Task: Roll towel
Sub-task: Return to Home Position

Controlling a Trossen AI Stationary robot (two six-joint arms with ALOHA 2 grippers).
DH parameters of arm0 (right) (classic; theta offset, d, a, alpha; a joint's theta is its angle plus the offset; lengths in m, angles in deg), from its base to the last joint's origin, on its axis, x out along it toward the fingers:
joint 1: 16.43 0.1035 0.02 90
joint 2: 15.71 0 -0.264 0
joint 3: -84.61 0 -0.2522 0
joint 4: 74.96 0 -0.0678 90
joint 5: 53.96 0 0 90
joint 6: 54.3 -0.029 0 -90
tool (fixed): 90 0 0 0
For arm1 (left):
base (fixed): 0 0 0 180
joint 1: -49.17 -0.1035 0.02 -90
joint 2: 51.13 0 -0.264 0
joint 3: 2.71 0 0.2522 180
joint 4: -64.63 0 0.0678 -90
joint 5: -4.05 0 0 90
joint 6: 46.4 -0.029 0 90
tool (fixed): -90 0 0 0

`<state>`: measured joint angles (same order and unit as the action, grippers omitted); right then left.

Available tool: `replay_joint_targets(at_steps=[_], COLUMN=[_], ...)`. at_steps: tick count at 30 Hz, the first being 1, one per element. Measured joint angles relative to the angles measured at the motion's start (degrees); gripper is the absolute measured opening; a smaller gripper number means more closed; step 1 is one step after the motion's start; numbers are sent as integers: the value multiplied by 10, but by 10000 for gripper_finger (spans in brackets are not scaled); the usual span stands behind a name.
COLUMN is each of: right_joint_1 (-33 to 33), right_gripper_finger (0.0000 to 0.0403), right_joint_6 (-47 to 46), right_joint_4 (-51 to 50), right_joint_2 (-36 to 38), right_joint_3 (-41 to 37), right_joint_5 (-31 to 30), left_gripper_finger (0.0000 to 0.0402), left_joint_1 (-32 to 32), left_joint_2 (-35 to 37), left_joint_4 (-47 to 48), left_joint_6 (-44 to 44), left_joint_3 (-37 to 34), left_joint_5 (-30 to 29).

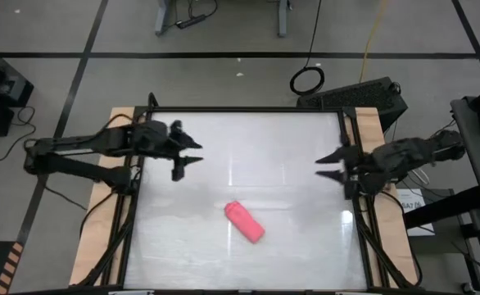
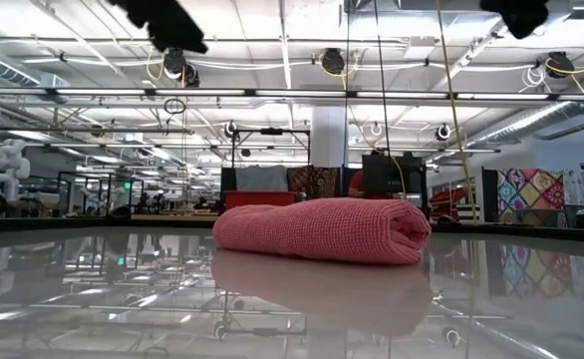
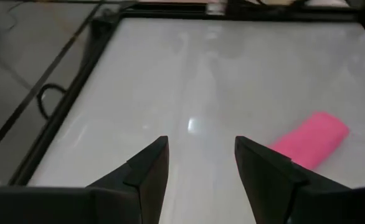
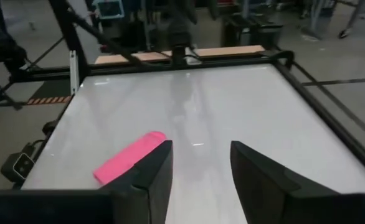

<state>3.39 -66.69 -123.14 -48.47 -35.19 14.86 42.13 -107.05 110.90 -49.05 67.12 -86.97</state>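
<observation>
A glossy white table (image 1: 289, 147) framed by a dark rail fills the high view, and the low view looks across it into a workshop hall with ceiling lights. The towel (image 1: 245, 222) lies rolled into a short pink cylinder just toward 6 o'clock of the table's centre, its long axis running from 10 to 4 o'clock. It rests alone on the surface, touching neither arm. The left gripper (image 1: 197, 153) hangs above the table at 9 o'clock with its fingers spread and nothing between them. The right gripper (image 1: 322, 166) mirrors it at 3 o'clock, likewise spread and empty. Both are well apart from the roll. Seen level, the towel (image 2: 322, 229) shows a nubbly weave and a spiral end face, so you may judge it light, soft and compressible, likely to slide on the slick surface and to spring loose at its outer flap. Should you take hold again, pinch across the roll's middle, trapping that flap.
</observation>
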Motion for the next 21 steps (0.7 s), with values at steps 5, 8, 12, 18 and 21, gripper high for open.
replay_joint_targets(at_steps=[5, 8, 12, 18, 21], right_joint_1=[-4, -4, -4, -4, -4], right_gripper_finger=[144, 141, 137, 134, 134], right_joint_6=[-4, -13, -48, -57, -76], right_joint_4=[-75, -88, -83, -12, 14], right_joint_2=[82, 129, 203, 288, 317], right_joint_3=[-5, -32, -100, -167, -195], right_joint_5=[-26, -45, -59, -125, -147], left_gripper_finger=[189, 189, 189, 189, 189], left_joint_1=[-21, -26, -27, -27, -27], left_joint_2=[91, 141, 205, 294, 334], left_joint_4=[-5, -13, -47, -92, -99], left_joint_6=[65, 110, 170, 239, 263], left_joint_3=[-88, -148, -230, -329, -363], left_joint_5=[-21, -29, -33, -58, -68])
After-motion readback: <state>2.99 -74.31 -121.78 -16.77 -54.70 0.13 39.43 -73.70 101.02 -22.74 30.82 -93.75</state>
